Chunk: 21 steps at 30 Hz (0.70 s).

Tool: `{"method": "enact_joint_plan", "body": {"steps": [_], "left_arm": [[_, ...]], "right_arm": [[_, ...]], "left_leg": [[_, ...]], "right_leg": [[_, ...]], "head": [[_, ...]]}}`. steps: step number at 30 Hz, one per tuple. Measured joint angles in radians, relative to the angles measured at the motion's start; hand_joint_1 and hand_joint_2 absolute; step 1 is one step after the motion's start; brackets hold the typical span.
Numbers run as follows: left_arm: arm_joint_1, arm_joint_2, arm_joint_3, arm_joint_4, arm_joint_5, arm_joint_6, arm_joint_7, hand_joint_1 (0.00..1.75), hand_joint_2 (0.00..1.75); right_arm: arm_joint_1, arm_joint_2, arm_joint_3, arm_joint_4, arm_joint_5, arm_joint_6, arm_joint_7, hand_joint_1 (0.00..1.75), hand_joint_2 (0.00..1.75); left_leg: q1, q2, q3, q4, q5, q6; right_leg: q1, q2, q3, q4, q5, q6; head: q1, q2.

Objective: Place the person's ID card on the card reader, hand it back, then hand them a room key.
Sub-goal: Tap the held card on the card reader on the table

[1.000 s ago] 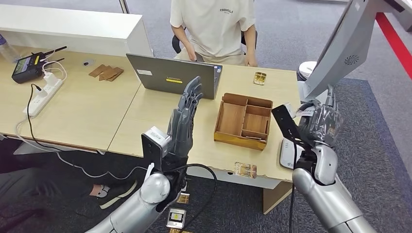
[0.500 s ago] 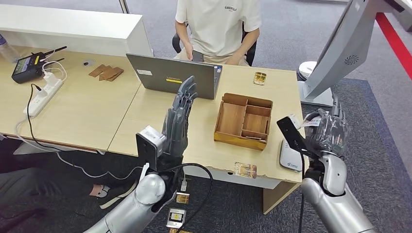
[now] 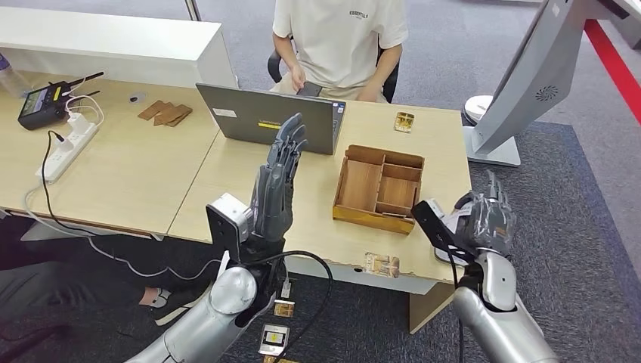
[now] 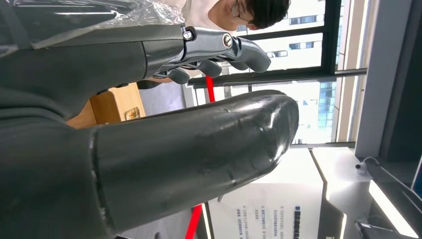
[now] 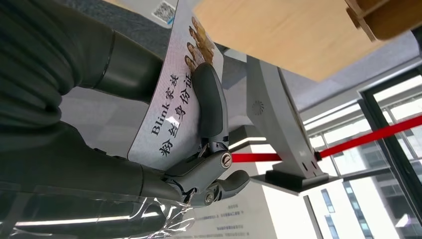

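Currently, status as follows.
Right hand [image 3: 484,221]: grips the ID card [image 5: 175,104] at the counter's [image 3: 151,174] near right corner.
Left hand [image 3: 276,189]: raised, fingers straight, holding nothing.
Card reader [image 3: 440,249]: directly beneath the right hand.

Left hand [image 3: 276,193] upright, fingers [image 3: 291,147] straight.

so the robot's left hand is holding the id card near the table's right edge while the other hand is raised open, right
Not quite: it is the right hand that holds the ID card, as the right wrist view shows. The left hand is the one raised open over the table, seen in the head view.
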Motion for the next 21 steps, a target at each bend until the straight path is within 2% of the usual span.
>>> {"method": "enact_joint_plan", "body": {"steps": [11, 21], "left_arm": [[0.000, 0.000, -0.004, 0.000, 0.002, 0.003, 0.005, 0.00, 0.00], [0.000, 0.000, -0.011, 0.000, 0.003, -0.002, 0.008, 0.00, 0.00]], "right_arm": [[0.000, 0.030, 0.010, 0.130, -0.026, 0.002, -0.007, 1.75, 1.75], [0.005, 0.038, 0.011, 0.179, -0.044, 0.000, -0.010, 1.75, 1.75]], "left_leg": [[0.000, 0.000, 0.000, 0.000, 0.000, 0.000], [0.000, 0.000, 0.000, 0.000, 0.000, 0.000]], "right_leg": [[0.000, 0.000, 0.000, 0.000, 0.000, 0.000], [0.000, 0.000, 0.000, 0.000, 0.000, 0.000]], "head": [[0.000, 0.000], [0.000, 0.000]]}}
